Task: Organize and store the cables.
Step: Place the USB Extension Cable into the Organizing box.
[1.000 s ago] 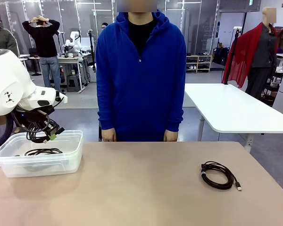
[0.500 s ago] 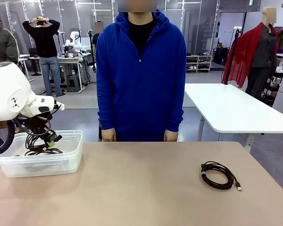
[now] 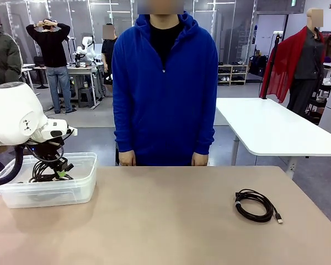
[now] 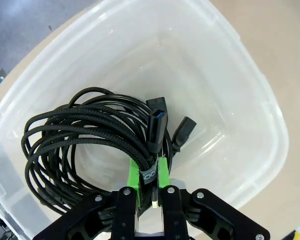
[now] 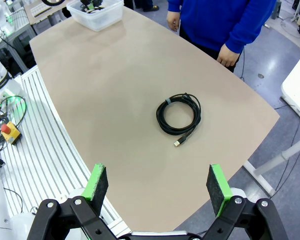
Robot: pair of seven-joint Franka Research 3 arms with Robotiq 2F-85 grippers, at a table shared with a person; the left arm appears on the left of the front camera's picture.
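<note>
Tan table (image 3: 171, 221) spans the scene, with a person (image 3: 164, 83) in a blue hoodie standing at its far edge, arms down, hands (image 3: 127, 158) at the table's rim. The white left arm (image 3: 16, 116) bends down over a clear plastic bin (image 3: 80, 185) at the table's left end. Its left gripper (image 4: 149, 175) reaches down into the bin, green pads (image 4: 134, 175) pinched narrow on the strapped part of a black cable coil (image 4: 80, 135), whose loops and plugs rest inside the bin. The right gripper (image 5: 157, 187) hovers high above the table, jaws spread wide and empty. Below it a second coil (image 5: 179, 114) with a USB plug lies on the table's right half, well apart from the bin.
</note>
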